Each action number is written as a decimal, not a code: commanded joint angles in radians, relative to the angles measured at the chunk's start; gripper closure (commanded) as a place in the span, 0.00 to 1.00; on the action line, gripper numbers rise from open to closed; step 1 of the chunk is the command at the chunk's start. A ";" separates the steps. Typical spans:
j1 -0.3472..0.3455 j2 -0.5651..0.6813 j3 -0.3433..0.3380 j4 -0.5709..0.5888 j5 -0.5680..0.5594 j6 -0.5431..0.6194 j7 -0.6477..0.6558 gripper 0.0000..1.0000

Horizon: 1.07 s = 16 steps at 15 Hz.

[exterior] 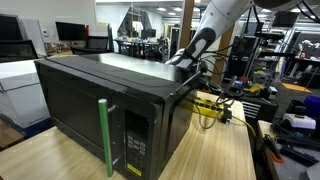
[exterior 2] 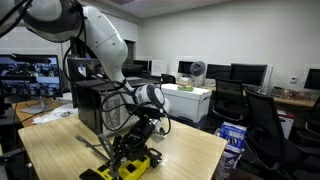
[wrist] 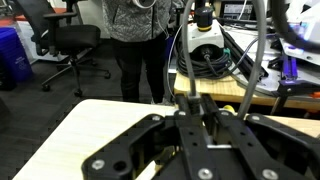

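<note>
Yellow, stiff-looking and probably light, the cabled block lies on the wooden table beside the microwave, best pinched across its narrow sides, near the gripper, whose jaws appear closed on something.

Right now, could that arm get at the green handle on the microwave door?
Probably not directly. The arm hangs by the rear of the microwave, while the green handle is on its front door; its body lies between, so it would likely have to swing around.

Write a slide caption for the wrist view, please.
Black gripper above a pale wooden table, with a standing person and an office chair beyond.
</note>
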 commanded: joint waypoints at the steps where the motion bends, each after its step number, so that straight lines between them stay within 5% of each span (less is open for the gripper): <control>1: 0.005 0.002 -0.004 0.001 0.027 0.000 0.012 0.95; 16: 0.014 0.035 -0.026 0.034 0.027 0.005 0.038 0.95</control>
